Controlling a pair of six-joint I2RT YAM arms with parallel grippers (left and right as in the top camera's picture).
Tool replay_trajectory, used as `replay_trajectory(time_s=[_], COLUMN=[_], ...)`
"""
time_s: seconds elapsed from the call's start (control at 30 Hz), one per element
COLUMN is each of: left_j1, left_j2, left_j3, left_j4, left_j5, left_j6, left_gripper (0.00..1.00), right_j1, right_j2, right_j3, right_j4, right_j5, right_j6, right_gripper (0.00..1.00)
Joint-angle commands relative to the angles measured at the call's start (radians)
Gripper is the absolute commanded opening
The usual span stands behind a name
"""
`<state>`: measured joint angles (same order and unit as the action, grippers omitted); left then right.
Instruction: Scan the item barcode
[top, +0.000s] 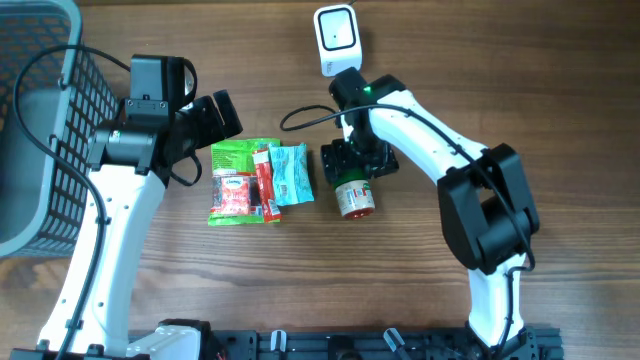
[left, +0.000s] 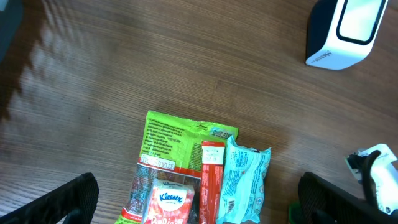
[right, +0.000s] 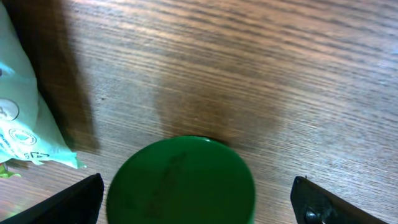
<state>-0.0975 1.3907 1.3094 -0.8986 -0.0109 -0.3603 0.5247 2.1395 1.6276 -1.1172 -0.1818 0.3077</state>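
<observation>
Right wrist view: the right gripper (right: 198, 180) is held with its jaws apart, and nothing is clamped by them. The green lid (right: 180, 193) of a small jar is seen between the two dark fingers (right: 71, 202), with a gap left on each side, so the lid is not touched. Overhead, the jar (top: 355, 198) is seen to rest on the wooden table (top: 560, 90), partly under this gripper and just beside a light blue packet (top: 292, 172). The white scanner (top: 337, 38) is placed near it, on the far side of the right arm's wrist.

In the left wrist view, the left gripper (left: 198, 180) is also spread wide and is empty. It is held above the table, near a green packet (left: 180, 134). On this packet a red tissue pack (left: 171, 202) is laid, and a red stick (left: 211, 180) lies between it and the blue packet. A grey basket (top: 40, 120) is set on the left arm's side, well apart from the jar.
</observation>
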Motion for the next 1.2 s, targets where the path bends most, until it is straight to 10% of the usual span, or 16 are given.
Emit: replay_trajectory(time_s=[0.0,0.27,1.17], left_j1=[0.006,0.006,0.006], left_j2=[-0.005,-0.005,-0.005], left_j3=[0.008,0.008,0.008], left_j4=[-0.002,-0.001,-0.001], left_j5=[-0.013,-0.013,-0.013], left_j6=[0.013,0.012,0.012], left_gripper=[1.0,1.0,1.0], right_j1=[0.025,0.045,0.044], right_j2=[0.021,0.021,0.023], right_j3=[0.0,0.0,-0.003], right_j4=[0.005,0.002,-0.047], right_j5=[0.046,0.099,0.114], right_j6=[-0.02,-0.106,-0.174], right_gripper=[0.96,0.82,0.93])
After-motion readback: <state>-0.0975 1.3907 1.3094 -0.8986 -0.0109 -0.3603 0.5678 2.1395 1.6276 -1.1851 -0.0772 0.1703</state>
